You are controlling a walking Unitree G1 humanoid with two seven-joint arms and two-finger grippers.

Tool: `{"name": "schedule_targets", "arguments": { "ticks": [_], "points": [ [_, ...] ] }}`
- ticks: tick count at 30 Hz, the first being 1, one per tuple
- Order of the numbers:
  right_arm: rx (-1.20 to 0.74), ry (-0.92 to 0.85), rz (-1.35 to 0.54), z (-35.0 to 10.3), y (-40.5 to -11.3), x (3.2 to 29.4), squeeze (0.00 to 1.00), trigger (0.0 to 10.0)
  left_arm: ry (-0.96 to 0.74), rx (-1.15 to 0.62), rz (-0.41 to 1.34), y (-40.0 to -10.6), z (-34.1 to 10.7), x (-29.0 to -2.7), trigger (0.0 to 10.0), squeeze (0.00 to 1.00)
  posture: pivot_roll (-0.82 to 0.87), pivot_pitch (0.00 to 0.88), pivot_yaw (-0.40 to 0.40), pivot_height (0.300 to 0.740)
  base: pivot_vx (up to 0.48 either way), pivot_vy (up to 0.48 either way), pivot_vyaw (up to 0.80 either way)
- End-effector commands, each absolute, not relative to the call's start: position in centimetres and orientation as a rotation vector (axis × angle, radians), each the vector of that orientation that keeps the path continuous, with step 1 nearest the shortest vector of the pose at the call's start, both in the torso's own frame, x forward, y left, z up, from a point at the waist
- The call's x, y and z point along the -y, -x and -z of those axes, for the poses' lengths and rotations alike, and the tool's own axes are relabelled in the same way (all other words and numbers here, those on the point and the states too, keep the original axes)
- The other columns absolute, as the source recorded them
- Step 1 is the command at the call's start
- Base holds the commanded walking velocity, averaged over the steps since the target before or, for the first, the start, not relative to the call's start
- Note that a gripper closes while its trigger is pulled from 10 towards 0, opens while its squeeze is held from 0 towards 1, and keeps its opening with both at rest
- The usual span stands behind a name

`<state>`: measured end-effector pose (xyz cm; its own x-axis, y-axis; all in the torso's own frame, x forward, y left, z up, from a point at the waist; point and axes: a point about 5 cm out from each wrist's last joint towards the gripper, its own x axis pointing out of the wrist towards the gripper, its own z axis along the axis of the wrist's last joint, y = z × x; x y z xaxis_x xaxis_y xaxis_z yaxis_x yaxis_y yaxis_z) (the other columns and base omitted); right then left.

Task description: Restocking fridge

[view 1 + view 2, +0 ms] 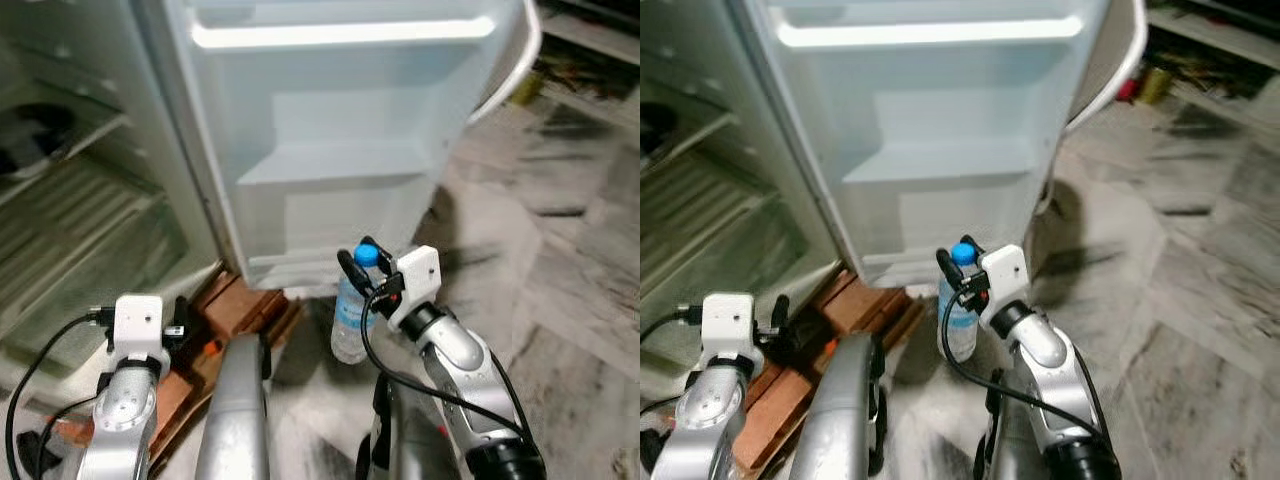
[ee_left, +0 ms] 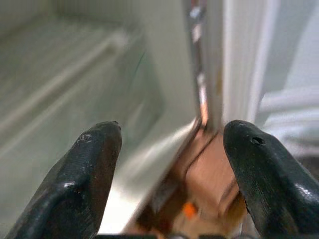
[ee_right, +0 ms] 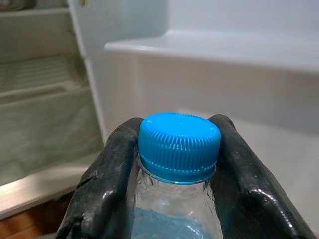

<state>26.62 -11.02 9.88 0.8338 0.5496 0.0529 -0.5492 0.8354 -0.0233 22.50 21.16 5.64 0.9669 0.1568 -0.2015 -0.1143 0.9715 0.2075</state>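
The right gripper (image 1: 362,262) is clamped on the neck of the water bottle (image 1: 352,318), lower centre of the frame, just under its blue cap (image 3: 179,144). It's held near its top, probably so the base can drop onto a shelf in the open fridge door (image 1: 330,150). The bottle hangs upright, long axis vertical, cap up. At lower left, the left gripper (image 2: 172,174) has its fingers spread apart and empty, near the blurred fridge base (possibly wood blocks beneath).
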Motion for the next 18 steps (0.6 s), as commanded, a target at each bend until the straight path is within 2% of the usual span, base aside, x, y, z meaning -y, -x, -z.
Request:
{"name": "schedule_targets", "arguments": {
  "ticks": [1,3,10,18],
  "points": [
    [0.112,0.034,-0.577,-10.92,-27.03,11.22,0.0,10.0,-0.198,-0.223,-0.134,-22.07,-5.43,-21.01,10.0,0.0,0.09,0.16,-0.003,0.605,0.0,0.0,0.0],
    [0.12,0.042,-0.572,-11.02,-27.12,11.26,0.0,10.0,-0.197,-0.22,-0.132,-22.08,-5.47,-20.98,10.0,0.0,0.1,0.159,-0.003,0.605,0.0,0.0,0.0],
    [0.172,0.097,-0.551,-11.67,-27.64,11.32,0.0,10.0,-0.187,-0.217,-0.133,-22.15,-5.42,-20.92,10.0,0.0,0.1,0.163,-0.009,0.605,0.277,0.0,0.0],
    [0.181,0.111,-0.566,-11.68,-27.7,11.21,0.0,10.0,-0.182,-0.221,-0.134,-22.2,-5.32,-20.89,10.0,0.0,0.1,0.158,-0.012,0.605,0.293,0.288,0.0]
  ]
}}
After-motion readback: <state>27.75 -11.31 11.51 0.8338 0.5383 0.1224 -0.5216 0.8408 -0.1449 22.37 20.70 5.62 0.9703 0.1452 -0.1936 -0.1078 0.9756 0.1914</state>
